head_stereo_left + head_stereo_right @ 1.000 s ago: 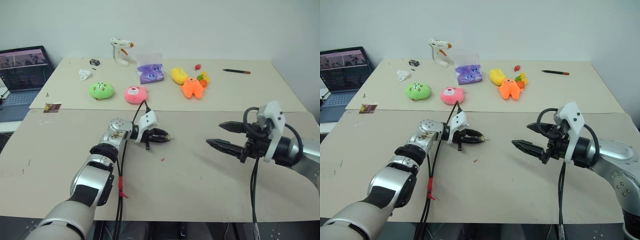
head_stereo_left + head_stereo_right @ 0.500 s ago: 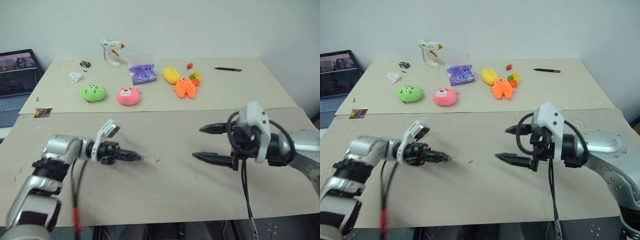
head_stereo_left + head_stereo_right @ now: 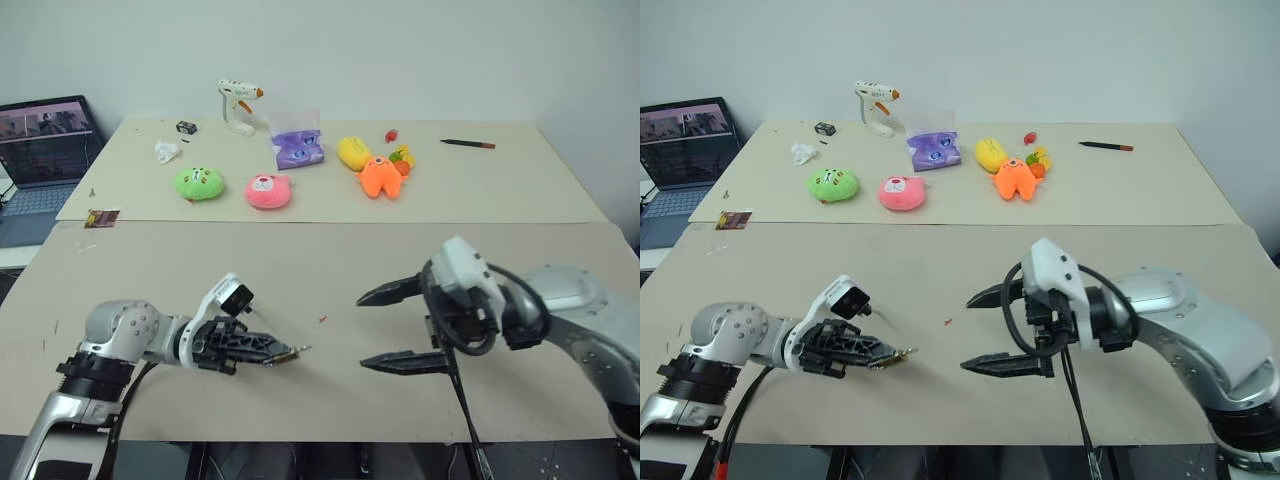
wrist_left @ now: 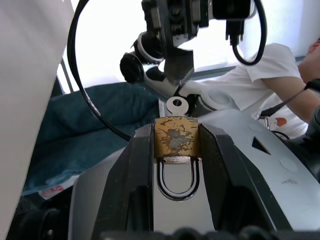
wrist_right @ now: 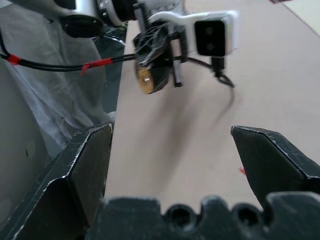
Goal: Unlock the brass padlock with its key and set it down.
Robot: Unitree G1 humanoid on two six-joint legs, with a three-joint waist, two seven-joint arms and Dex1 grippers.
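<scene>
Left gripper (image 3: 268, 352) is clamped on the brass padlock (image 4: 174, 141), held above the near edge of the table (image 3: 330, 270), just left of the middle. In the left wrist view the two black fingers (image 4: 136, 170) press the lock's brass body from either side, with the silver shackle lying between them toward the wrist. The key (image 4: 176, 105) projects from the end of the body away from the shackle; its round silver head with a small hole is clear of the fingers (seated in the lock, as far as can be told). In the head views the key tip shows as a thin glint past the fingertips.

Right gripper (image 3: 378, 328) stands near the left one but apart from it, also over the near edge, with its jaws spread wide and nothing between them. Its fingers (image 3: 388, 292) point toward the padlock. The right wrist view shows the lock end-on in the other gripper's grip.

A tiny red speck (image 3: 323, 320) lies on the table between the two grippers.

Along the far edge: a glue gun (image 3: 239, 103), a purple pouch (image 3: 298, 149), green (image 3: 201, 182), pink (image 3: 269, 190), yellow (image 3: 355, 151) and orange (image 3: 380, 177) plush toys, and a pen (image 3: 468, 144) toward the far right corner. A laptop (image 3: 45, 150) sits beyond the left edge.
</scene>
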